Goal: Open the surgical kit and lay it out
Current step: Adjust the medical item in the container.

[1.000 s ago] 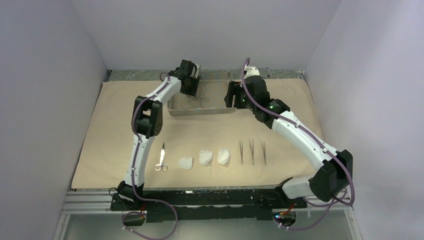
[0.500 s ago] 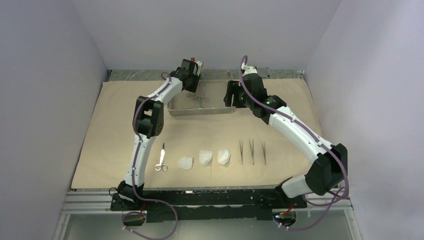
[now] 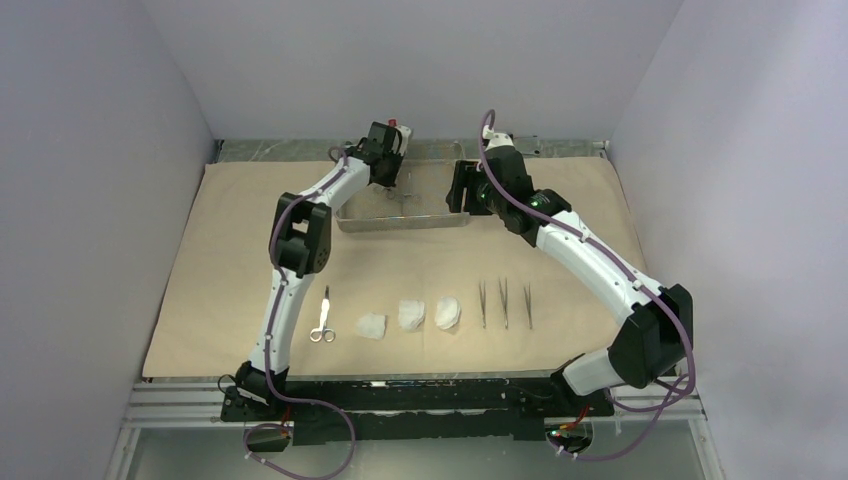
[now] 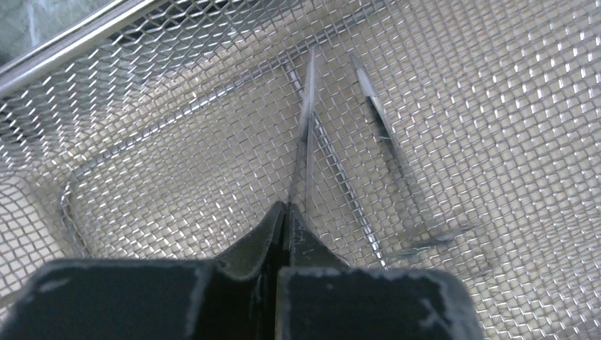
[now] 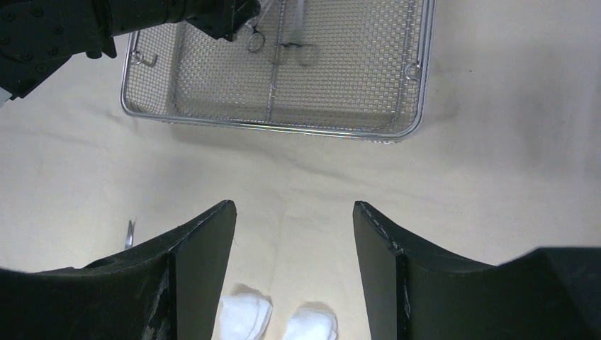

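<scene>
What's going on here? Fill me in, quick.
The left gripper is down in the wire-mesh tray, shut on a steel clamp. A second clamp lies on the mesh beside it. The right gripper hangs open over the beige cloth by the tray, holding nothing. Laid out in a row nearer the arms are a third clamp, three gauze pads and three tweezers.

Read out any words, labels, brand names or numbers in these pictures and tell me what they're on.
None can be read in any view.
The wire-mesh tray, the clamp in the left gripper and the wrap cloth show no lettering.
Any engraving on the tweezers would be too small to tell.
</scene>
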Controlling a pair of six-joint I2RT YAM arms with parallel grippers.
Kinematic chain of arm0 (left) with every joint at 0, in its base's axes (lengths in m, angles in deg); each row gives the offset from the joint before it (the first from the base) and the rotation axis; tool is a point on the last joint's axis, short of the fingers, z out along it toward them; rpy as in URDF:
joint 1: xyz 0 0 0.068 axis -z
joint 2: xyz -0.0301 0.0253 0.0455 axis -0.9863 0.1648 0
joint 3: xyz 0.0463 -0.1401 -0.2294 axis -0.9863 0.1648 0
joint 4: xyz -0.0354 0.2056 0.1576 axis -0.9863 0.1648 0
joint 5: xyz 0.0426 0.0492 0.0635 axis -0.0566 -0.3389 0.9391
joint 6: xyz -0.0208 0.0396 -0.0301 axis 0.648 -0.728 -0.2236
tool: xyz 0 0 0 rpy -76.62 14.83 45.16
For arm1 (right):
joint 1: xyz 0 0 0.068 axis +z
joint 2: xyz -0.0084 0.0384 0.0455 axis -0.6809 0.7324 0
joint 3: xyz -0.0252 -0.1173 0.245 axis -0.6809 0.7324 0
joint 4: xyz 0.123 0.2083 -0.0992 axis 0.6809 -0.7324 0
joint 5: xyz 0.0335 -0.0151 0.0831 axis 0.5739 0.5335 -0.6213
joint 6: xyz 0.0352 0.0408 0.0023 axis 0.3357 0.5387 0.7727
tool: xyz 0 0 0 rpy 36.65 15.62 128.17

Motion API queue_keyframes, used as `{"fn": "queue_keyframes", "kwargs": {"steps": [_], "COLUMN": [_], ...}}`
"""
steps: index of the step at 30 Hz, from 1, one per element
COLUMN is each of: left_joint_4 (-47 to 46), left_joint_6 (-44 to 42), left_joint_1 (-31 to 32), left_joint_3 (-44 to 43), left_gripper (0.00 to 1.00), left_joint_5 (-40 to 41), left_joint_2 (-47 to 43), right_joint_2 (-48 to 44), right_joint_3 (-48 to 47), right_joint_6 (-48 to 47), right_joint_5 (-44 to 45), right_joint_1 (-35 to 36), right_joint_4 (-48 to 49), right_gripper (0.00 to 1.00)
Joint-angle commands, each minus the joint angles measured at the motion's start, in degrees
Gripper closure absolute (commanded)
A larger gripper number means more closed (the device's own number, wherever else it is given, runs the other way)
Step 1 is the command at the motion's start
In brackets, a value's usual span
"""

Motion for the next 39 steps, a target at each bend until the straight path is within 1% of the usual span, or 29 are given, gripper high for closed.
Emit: {"fn": "queue_keyframes", "kwargs": {"steps": [1,2,3,6,10,12,14,15,18,22,28,33,36,37,39], "left_joint_4": [7.0,7.5,8.1,11.2,13.4,15.6,18.5,19.6,20.6,21.2,21.7,19.9,21.1,21.3,20.7], "left_joint_6": [0.5,0.6,2.6,5.3,8.0,9.3,10.5,11.4,13.8,16.8,19.3,22.6,24.7,25.3,25.9], "left_joint_1": [0.0,0.0,0.0,0.0,0.0,0.0,0.0,0.0,0.0,0.0,0.0,-0.2,-0.7,-1.0,-1.7], "left_joint_3": [2.2,2.5,2.9,3.0,3.8,2.9,1.2,0.8,1.5,0.1,-3.6,-1.7,-1.0,-0.1,2.5], "left_gripper": [0.99,0.99,0.99,0.98,0.91,0.90,0.92,0.95,1.00,1.00,1.00,1.00,1.00,0.99,0.89], "left_joint_5": [2.3,2.5,2.5,1.9,0.5,0.1,-0.7,-1.1,-3.1,-4.7,-4.1,-4.1,-2.0,-1.1,0.5], "left_joint_2": [-1.3,-1.8,-2.5,-4.4,-6.8,-7.1,-6.9,-7.0,-7.7,-7.8,-8.0,-10.8,-12.6,-13.8,-18.1], "right_joint_2": [0.3,0.3,0.3,0.3,0.3,0.5,0.6,0.7,0.8,2.3,4.6,8.2,13.5,15.7,20.3], "right_joint_3": [-2.6,-2.5,-2.5,-2.3,-2.0,-2.0,-1.8,-1.7,-1.4,-1.9,-2.8,-5.2,-10.4,-12.7,-17.9], "right_joint_6": [1.1,1.2,1.3,1.5,2.0,2.1,2.1,2.1,2.2,1.9,1.5,1.3,1.3,1.2,1.4], "right_joint_5": [-0.4,-0.4,-0.4,-0.5,-0.6,-0.8,-0.9,-0.9,-1.0,-1.7,-2.8,-3.4,-3.0,-3.3,-2.5], "right_joint_1": [-0.2,-0.3,-0.2,-0.2,-0.2,-0.2,-0.2,-0.2,-0.3,-0.2,-0.2,-0.2,-0.2,-0.1,0.6], "right_joint_4": [0.7,0.8,0.8,0.8,0.9,0.9,1.0,1.1,1.4,1.4,1.9,1.7,-2.3,-3.7,-7.3], "right_gripper": [0.35,0.35,0.35,0.35,0.36,0.36,0.36,0.36,0.36,0.36,0.36,0.37,0.38,0.40,0.42]}}
